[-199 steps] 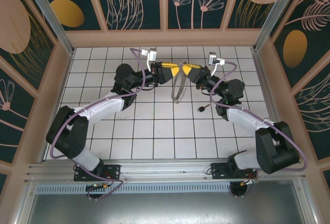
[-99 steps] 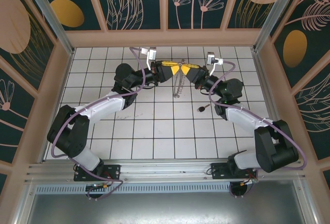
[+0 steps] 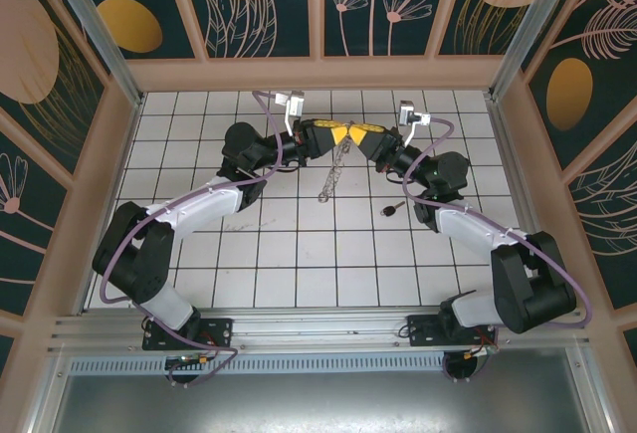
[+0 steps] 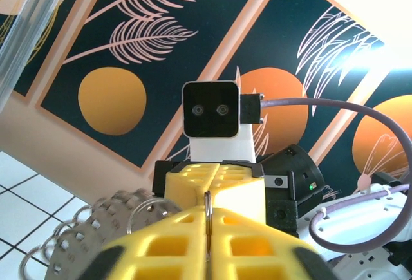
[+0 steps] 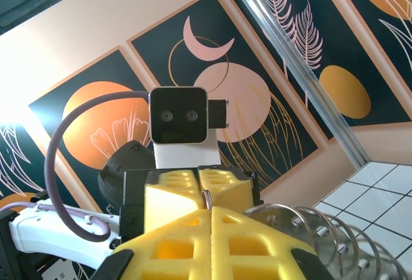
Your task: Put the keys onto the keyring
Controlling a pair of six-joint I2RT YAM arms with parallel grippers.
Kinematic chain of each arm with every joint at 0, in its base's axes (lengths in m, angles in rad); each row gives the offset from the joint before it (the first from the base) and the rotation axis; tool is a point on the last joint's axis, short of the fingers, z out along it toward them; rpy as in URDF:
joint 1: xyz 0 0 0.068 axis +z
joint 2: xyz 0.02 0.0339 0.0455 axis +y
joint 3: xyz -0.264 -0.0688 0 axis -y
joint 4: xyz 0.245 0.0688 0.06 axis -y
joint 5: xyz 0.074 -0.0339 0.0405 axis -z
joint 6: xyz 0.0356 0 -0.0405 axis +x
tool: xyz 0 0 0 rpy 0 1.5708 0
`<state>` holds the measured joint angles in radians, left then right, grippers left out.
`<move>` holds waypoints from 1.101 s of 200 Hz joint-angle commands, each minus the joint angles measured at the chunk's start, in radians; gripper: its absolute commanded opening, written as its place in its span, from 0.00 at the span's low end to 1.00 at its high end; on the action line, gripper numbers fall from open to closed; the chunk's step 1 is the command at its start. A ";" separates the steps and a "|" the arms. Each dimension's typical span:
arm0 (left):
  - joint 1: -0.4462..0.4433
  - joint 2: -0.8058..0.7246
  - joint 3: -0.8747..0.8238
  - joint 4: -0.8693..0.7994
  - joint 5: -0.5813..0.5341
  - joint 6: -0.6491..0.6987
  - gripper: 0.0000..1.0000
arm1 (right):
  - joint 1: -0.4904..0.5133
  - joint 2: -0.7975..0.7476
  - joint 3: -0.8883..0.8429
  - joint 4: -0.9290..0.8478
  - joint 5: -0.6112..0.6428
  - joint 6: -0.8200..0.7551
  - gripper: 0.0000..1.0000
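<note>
My left gripper (image 3: 339, 134) and right gripper (image 3: 356, 135) meet tip to tip above the back middle of the tiled floor. Both are shut on the top of the keyring (image 3: 333, 168), a silvery chain-like loop hanging down in a narrow strand toward the tiles. In the left wrist view my left gripper (image 4: 208, 221) pinches a thin metal ring, and the keyring's small rings (image 4: 96, 228) fan out to the left. In the right wrist view my right gripper (image 5: 210, 214) pinches the same thin ring, with the small rings (image 5: 322, 235) to the right. The key (image 3: 388, 210), black-headed, lies loose on the floor beside the right arm.
White tiled floor (image 3: 299, 254) enclosed by patterned walls (image 3: 318, 5) at the back and sides. Both arms arch inward from their bases at the near edge, with purple cables (image 3: 264, 114) looping over the wrists.
My left gripper has shut on the keyring. The keyring, first spread as an open loop under the grippers, has collapsed into a narrow hanging strand swinging down-left.
</note>
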<state>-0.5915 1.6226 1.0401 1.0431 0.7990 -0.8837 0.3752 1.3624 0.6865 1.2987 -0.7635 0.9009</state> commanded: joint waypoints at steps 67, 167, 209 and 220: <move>-0.009 -0.064 0.106 -0.366 0.041 0.322 0.00 | -0.068 -0.121 0.034 -0.204 0.017 -0.109 0.37; -0.009 -0.066 0.271 -0.748 0.121 0.597 0.00 | -0.135 -0.148 0.059 -0.319 -0.241 -0.219 0.39; -0.009 -0.055 0.294 -0.765 0.140 0.602 0.00 | -0.102 -0.128 0.061 -0.314 -0.239 -0.223 0.38; -0.010 -0.053 0.297 -0.770 0.141 0.604 0.00 | -0.097 -0.122 0.061 -0.311 -0.236 -0.223 0.38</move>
<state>-0.5968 1.5845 1.2938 0.2817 0.9085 -0.3103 0.2646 1.2224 0.7181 0.9611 -0.9714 0.7036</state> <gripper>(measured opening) 0.045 0.384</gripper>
